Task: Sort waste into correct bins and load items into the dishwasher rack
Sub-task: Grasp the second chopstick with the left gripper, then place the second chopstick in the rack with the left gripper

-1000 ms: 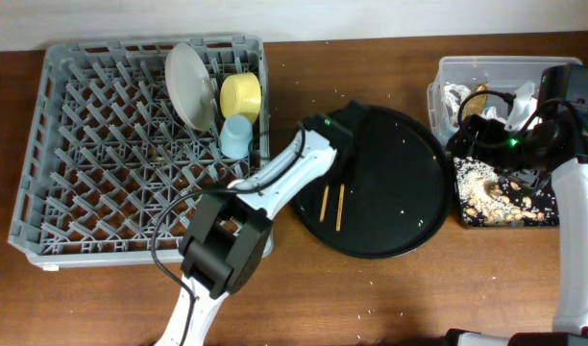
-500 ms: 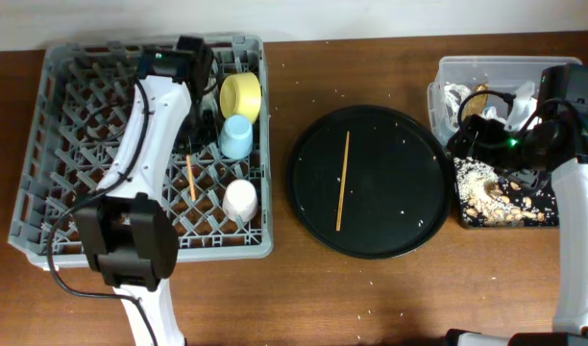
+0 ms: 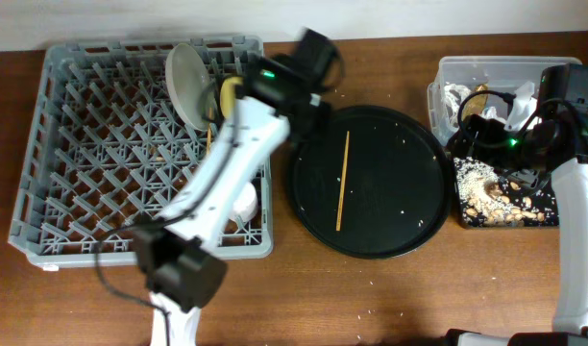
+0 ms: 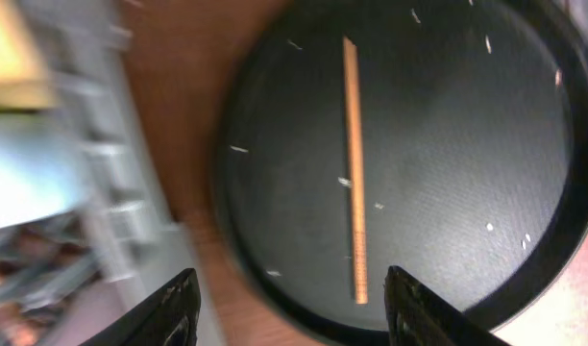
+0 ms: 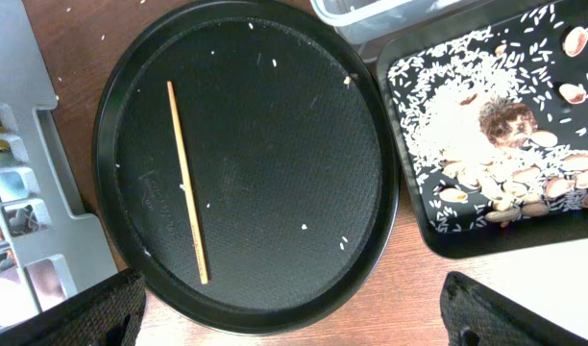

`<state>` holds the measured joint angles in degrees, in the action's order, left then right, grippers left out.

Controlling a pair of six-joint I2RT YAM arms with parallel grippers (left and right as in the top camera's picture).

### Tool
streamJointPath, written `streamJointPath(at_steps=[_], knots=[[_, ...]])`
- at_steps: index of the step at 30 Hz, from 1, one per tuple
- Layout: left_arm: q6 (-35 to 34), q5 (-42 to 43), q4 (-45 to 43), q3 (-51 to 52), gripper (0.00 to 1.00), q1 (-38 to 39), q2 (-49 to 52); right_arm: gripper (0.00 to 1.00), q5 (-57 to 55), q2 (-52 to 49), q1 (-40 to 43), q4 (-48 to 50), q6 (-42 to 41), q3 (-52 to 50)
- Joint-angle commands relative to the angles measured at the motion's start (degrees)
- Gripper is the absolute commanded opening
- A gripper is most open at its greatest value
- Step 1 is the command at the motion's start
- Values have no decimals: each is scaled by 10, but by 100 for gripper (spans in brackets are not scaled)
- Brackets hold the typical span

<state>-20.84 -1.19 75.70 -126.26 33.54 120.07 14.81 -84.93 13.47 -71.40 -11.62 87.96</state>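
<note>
At far left, the white plate point(image 3: 186, 85) is seen standing in the dishwasher rack point(image 3: 92, 154). At centre, one chopstick point(image 3: 343, 181) is laid on the round black tray point(image 3: 400, 183), under the left gripper point(image 4: 289, 308), which is spread and empty. At far right, the right gripper point(image 5: 294, 312) is likewise spread and empty, by the rice-strewn shallow black tray point(image 3: 505, 223).

A single chopstick point(image 5: 187, 181) lay on the left half of the round black tray point(image 5: 275, 144), with a few stray rice grains point(image 5: 305, 227) scattered around it. Toward the counter's right edge, just beside that tray, sat the shallow black tray point(image 5: 421, 223) holding rice and brownish crumbs point(image 5: 448, 120). A corner of the clear tub point(image 5: 371, 14) showed toward the far edge and the grey rack point(image 5: 25, 144) toward the left edge, while the right gripper point(image 5: 294, 322) held its fingers wide apart.
</note>
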Motion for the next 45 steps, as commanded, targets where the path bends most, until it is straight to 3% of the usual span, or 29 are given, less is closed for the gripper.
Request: streamJointPath(at_steps=[1,7,11,15,17,22,25,28,29,32,35,38,39,40,41,45], knots=[[-51,10,-30,10,56,59,106,98,-5,1,1,1,2,3],[-55,15,-67,10,42,84,224,99,-5,1,1,1,2,3],[-55,15,-78,10,23,84,236,98,-5,1,1,1,2,3],[-55,12,-119,43,22,96,237,98,-5,1,1,1,2,3],[-55,13,-120,43,1,96,237,98,-5,1,1,1,2,3],[-31,2,-62,-19,0,84,211,98,-5,1,1,1,2,3],[-31,-108,79,-132,0,52,91,98,-5,1,1,1,2,3],[-77,-201,202,-134,0,26,-2,98,-5,1,1,1,2,3],[-55,-205,210,-123,0,13,-24,98,-5,1,1,1,2,3],[-35,-213,210,-63,0,-54,-70,98,-5,1,1,1,2,3],[-23,-211,186,62,0,-147,-70,98,-5,1,1,1,2,3],[83,-155,-18,258,0,-199,-70,98,-5,1,1,1,2,3],[83,-155,-43,285,9,-205,-70,98,-5,1,1,1,2,3],[83,-155,-50,296,36,-210,-70,98,-5,1,1,1,2,3],[83,-155,-50,296,43,-210,-70,98,-5,1,1,1,2,3],[83,-129,9,251,44,-210,-83,98,-5,1,1,1,2,3]])
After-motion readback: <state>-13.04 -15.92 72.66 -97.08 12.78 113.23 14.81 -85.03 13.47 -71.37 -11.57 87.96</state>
